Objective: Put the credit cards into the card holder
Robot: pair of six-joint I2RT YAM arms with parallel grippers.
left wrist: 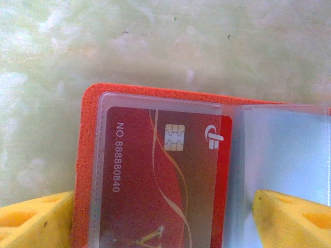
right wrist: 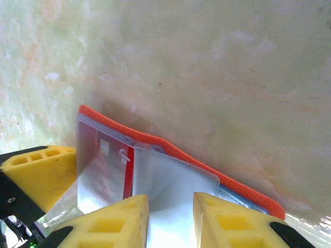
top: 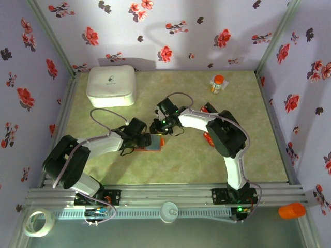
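Observation:
The card holder [top: 156, 143] lies open on the table, orange-red with clear inner pockets [left wrist: 282, 155]. A red credit card [left wrist: 165, 181] with a chip sits inside its left clear pocket. My left gripper [left wrist: 161, 209] is open, its yellow fingers [left wrist: 31, 222] wide apart to either side of that pocket, low over it. My right gripper [right wrist: 170, 219] is open by a narrow gap, just above the empty clear pocket [right wrist: 170, 181] beside the card. In the top view both grippers meet over the holder. More red cards [top: 208, 138] lie by the right arm.
A big white rounded box [top: 111, 86] stands at the back left. An orange-capped bottle [top: 218, 83] stands at the back right. A tape roll [top: 39, 222] and an orange cup [top: 292, 210] lie off the table's near edge. Flowered walls close in three sides.

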